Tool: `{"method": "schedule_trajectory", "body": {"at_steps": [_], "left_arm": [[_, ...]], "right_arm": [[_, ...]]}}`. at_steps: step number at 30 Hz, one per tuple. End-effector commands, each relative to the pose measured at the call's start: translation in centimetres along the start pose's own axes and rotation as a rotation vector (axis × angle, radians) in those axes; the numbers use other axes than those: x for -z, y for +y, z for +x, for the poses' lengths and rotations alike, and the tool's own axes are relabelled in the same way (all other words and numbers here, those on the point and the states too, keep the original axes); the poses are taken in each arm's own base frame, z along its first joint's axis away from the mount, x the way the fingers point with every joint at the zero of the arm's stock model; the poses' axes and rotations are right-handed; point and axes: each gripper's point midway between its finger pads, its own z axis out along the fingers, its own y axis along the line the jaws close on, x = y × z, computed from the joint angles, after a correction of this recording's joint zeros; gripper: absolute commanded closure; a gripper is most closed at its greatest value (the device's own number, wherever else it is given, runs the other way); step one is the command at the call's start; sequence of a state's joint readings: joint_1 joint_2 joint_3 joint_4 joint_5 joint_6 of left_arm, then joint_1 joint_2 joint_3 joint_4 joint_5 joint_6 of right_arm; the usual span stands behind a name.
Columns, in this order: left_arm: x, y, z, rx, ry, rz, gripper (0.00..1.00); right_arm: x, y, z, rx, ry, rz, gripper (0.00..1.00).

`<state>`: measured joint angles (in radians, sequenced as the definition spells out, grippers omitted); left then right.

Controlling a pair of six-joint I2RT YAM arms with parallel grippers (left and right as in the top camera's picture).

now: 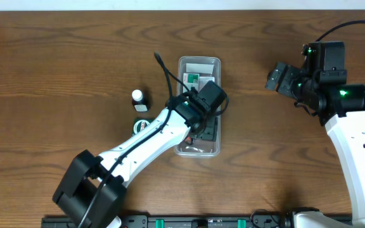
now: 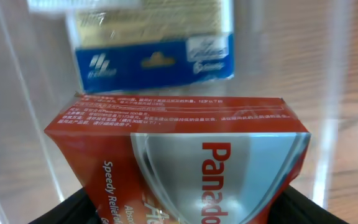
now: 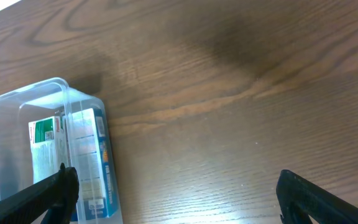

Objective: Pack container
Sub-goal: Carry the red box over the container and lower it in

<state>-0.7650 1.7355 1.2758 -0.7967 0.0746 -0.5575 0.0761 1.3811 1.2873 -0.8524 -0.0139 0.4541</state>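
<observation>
The grained wooden table (image 1: 56, 63) carries the container (image 1: 215, 63), a clear plastic bin with rounded corners, at the overhead's centre. Inside it, the left gripper (image 2: 185, 208) clenches a glossy red cardboard box (image 2: 185, 143). The right gripper (image 3: 176, 196), at upper right, gapes empty. If released askew, the red box's corner could catch the blue box (image 2: 154, 62) or the smooth wall and jam tilted.

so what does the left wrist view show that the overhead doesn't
Left wrist only: the red Panadol box, print readable, held in the left gripper, near a blue box. Overhead only: the small bottle left of the container, and the right gripper off to the side. Both: the clear container with boxes inside.
</observation>
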Motion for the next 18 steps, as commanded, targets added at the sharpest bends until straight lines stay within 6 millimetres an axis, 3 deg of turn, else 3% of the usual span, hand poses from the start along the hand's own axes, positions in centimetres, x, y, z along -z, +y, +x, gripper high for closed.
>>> {"method": "schedule_trajectory", "body": {"at_steps": [1,4,9,18], "left_arm": [[0.3,0.4,0.2,0.067,0.008,-0.021,0.32],[0.3,0.5,0.6,0.068,0.023,-0.027,0.29],[0.3,-0.2,1.1,0.056,0.042,-0.005,0.13],[1.2,-0.9,1.5,0.024,0.062,0.030,0.12]], "right_arm": [[0.2,-0.2,-0.3,0.007,-0.008,0.006,0.01],[0.2,-0.2,-0.3,0.006,-0.008,0.006,0.01],[0.2,-0.2,-0.3,0.007,-0.008,0.006,0.01],[0.2,-0.2,-0.3,0.006,-0.008,0.006,0.01]]}}
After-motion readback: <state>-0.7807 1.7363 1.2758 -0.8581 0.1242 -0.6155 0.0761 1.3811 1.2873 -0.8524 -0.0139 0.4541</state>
